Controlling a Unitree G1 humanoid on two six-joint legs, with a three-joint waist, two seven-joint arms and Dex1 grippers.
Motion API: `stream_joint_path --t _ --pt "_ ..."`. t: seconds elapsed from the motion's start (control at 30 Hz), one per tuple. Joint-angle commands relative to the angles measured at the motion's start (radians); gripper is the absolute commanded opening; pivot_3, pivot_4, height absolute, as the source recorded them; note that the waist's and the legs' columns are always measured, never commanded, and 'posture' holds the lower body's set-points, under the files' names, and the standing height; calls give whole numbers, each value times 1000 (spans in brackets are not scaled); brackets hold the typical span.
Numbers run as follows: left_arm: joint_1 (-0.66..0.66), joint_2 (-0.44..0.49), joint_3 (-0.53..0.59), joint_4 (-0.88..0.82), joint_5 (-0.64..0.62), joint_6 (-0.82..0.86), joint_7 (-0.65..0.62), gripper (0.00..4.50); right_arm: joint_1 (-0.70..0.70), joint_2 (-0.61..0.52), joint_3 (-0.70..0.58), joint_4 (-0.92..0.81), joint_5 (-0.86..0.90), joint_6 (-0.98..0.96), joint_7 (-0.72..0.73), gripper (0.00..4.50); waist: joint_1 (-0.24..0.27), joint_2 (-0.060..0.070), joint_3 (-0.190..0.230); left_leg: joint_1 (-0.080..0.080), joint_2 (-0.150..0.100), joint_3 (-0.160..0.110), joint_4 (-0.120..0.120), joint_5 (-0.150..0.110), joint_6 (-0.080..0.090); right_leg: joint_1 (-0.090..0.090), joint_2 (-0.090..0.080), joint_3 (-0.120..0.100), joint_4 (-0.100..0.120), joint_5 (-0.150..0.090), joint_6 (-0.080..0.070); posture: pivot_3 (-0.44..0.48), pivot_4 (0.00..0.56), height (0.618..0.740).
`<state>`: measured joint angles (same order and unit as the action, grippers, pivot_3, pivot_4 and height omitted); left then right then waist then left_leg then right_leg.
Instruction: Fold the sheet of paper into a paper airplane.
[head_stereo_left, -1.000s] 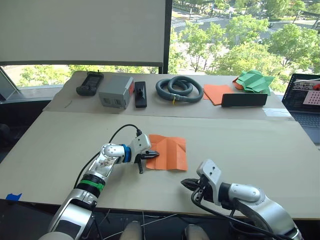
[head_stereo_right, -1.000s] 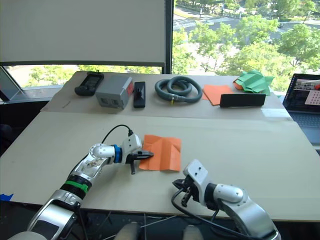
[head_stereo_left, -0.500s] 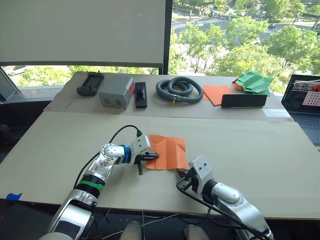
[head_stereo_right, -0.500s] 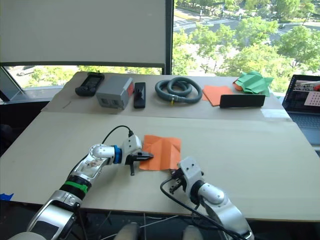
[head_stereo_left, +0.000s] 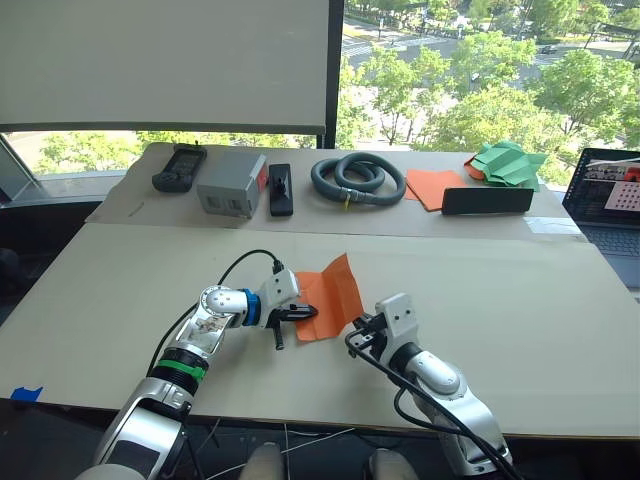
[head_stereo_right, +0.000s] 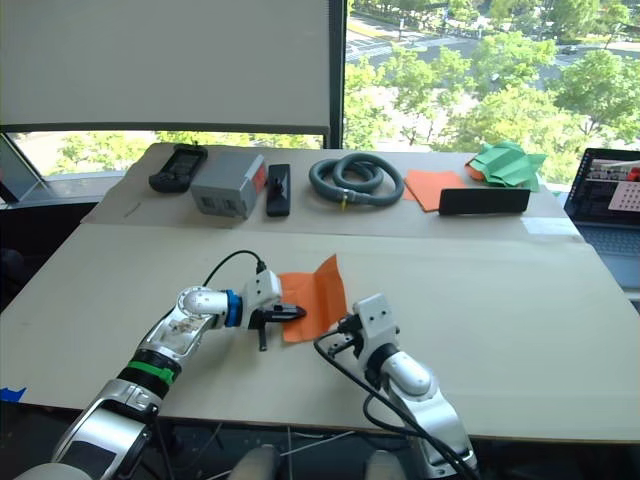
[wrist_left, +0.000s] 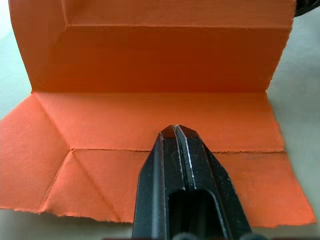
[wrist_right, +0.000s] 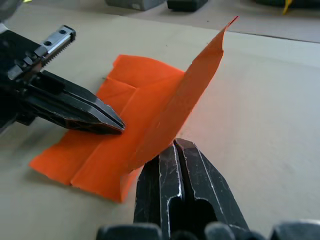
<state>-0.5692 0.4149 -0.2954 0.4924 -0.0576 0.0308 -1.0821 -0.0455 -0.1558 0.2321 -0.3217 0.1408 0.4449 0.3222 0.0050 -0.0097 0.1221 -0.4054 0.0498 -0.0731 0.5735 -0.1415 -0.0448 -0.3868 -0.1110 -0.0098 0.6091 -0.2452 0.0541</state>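
Observation:
The sheet of paper (head_stereo_left: 332, 293) is orange and creased, and lies in the middle of the near table. Its left half is flat and its right half (wrist_right: 192, 97) stands tilted up along a crease. My left gripper (head_stereo_left: 310, 312) is shut, with its tips pressed down on the flat left half (wrist_left: 150, 125). My right gripper (head_stereo_left: 352, 338) is shut at the paper's near right edge. Its fingertips (wrist_right: 175, 146) sit under the raised flap and touch its underside.
The far table holds a black handheld device (head_stereo_left: 179, 166), a grey box (head_stereo_left: 232, 184), a black block (head_stereo_left: 281, 189), a coiled grey hose (head_stereo_left: 359, 177), a flat orange sheet (head_stereo_left: 430, 186), a black bar (head_stereo_left: 488, 200) and green folded paper (head_stereo_left: 510, 163). A laptop (head_stereo_left: 605, 195) stands at the right.
My right gripper has moved left to the paper's right edge and pushed that half up from flat to standing. The left gripper has stayed pressed on the left half.

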Motion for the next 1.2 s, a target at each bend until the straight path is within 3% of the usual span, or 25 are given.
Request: stream_joint_path --t 0.03,0.23,0.53,0.73,0.9,1.2 --pt "22 14 -21 19 38 33 -6 0 -43 3 14 13 14 -37 43 19 -1 0 0 0 0 0 0 0 0 0 0 0 0 0 0 0 150 711" --pt "60 57 31 -48 11 72 13 0 -146 -6 97 144 -1 -19 158 19 -15 0 0 0 0 0 0 0 1 0 0 0 1 0 0 0 150 711" --pt "156 180 170 -298 -83 223 29 0 -180 -16 145 254 -51 9 179 19 -26 1 1 2 1 -1 -3 2 3 -2 2 1 3 -1 -2 0 150 711" --pt "110 143 209 -346 -167 307 29 0 -179 -20 148 269 -62 11 192 19 -17 0 1 1 1 -1 -2 -2 -3 -2 1 1 2 -2 -2 0 150 711" --pt "103 55 160 -238 -155 290 28 0 -193 -21 144 270 -71 17 195 19 -19 0 1 1 1 -1 -2 1 1 -1 2 1 2 -1 -2 0 150 711" --pt "82 54 32 -36 -1 136 31 0 -268 -80 107 232 -65 36 245 19 -16 1 1 2 1 -2 -2 0 0 0 3 1 2 -2 -2 0 150 711"
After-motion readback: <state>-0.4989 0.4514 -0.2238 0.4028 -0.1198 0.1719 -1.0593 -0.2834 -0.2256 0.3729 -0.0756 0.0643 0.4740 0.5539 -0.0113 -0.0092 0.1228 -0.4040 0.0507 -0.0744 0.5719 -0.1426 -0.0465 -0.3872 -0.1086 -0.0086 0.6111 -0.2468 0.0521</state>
